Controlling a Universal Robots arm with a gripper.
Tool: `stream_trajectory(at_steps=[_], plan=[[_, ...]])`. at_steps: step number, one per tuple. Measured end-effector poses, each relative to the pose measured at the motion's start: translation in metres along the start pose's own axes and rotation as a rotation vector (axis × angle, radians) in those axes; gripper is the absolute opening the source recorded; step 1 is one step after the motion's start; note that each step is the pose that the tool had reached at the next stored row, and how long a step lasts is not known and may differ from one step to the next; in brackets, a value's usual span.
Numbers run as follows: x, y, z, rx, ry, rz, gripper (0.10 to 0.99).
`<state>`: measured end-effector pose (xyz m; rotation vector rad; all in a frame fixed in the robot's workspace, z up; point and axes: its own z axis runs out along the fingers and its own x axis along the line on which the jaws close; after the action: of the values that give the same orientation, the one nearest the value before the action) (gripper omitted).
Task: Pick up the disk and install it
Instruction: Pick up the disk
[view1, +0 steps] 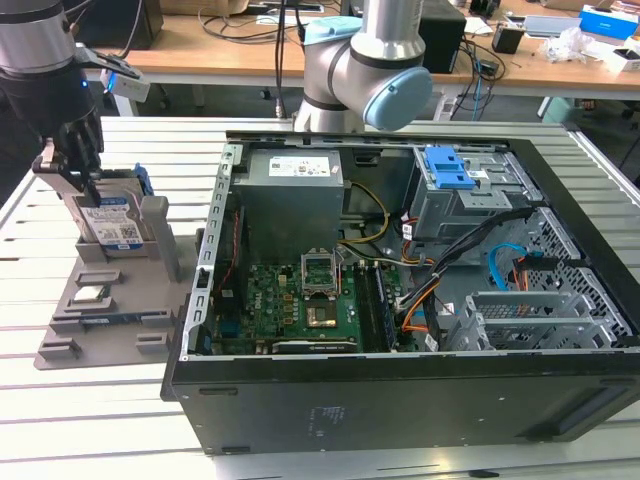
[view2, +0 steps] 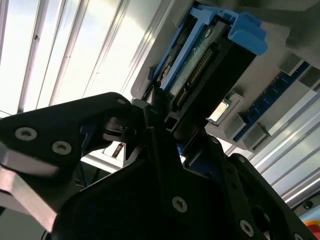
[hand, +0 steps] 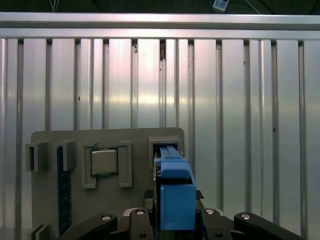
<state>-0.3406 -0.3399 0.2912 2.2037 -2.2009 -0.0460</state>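
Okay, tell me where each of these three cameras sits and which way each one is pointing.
Exterior view: off the arm, looking down at an angle on the slatted table, open computer case and grey holder; the arm and gripper show.
First wrist view: on the wrist, looking straight down on the holder and chip; the gripper's black links show.
Second wrist view: on the wrist, close along the gripper toward the disk.
Shared: all three show the disk standing in the holder at the gripper.

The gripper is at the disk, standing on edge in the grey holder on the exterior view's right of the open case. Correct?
No: the exterior view shows the grey holder, with the disk on edge and the gripper at it, on the view's left of the open case.
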Motion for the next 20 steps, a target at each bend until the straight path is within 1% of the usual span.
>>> stream_trajectory(at_steps=[12, 14, 20], plan=[[0.0000, 0.0000, 0.0000, 0.000, -0.0003, 0.000, 0.365], [-0.0001, 0.0000, -0.0022, 0.000, -0.0001, 0.000, 0.365], [-0.0015, 0.0005, -0.0125, 0.000, -0.0001, 0.000, 0.365]])
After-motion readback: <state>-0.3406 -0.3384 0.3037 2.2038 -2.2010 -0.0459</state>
